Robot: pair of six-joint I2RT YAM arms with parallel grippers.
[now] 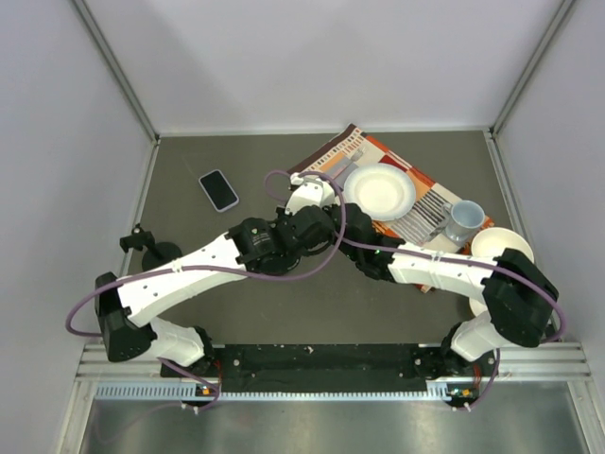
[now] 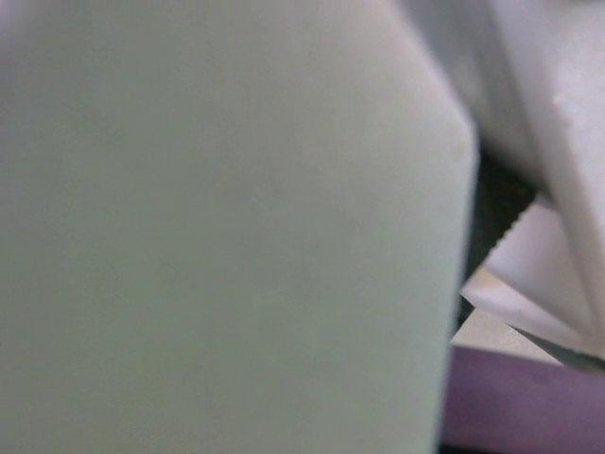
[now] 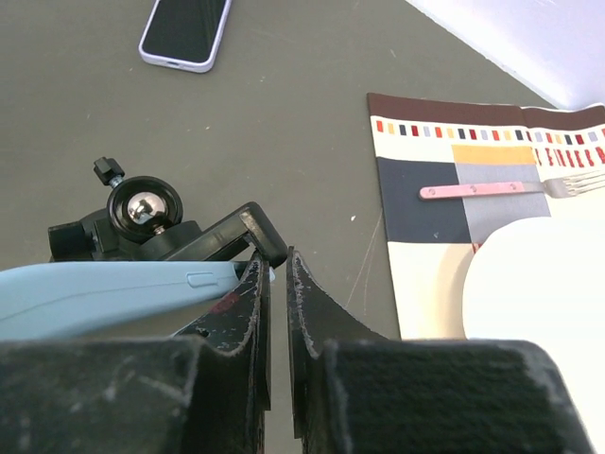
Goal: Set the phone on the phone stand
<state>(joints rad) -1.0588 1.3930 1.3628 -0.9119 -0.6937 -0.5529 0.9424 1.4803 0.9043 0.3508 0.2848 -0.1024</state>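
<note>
The task is judged to be under way but not finished. A phone (image 1: 218, 189) with a lilac rim is seen lying flat, screen up, on the worktop (image 1: 378, 312), well apart from both arms and touched by neither. In the right wrist view the phone stand (image 3: 142, 213) is seen near the right claw (image 3: 274, 263), with its ball joint and black clamp arm (image 3: 241, 232) showing. A pale blue slab (image 3: 95, 293) with a small side button rests against that clamp arm; it is taken to be a second phone or a case, though this cannot be settled. If it is the phone meant, seating it and letting go are what is left; if the lilac phone is meant, pick-up and placing are not yet done.

The right claw is seen pinched to a narrow slit with nothing between its tips, just beside the clamp arm. The left claw (image 1: 304, 210) is buried where the arms cross above the stand; whether it is wide, narrow or holding something cannot be told. Its own camera is filled by a blurred pale surface. From above, the stand is hidden under the arms. A placemat (image 1: 331, 151) with a plate (image 1: 379, 192) lies to the right.
</note>
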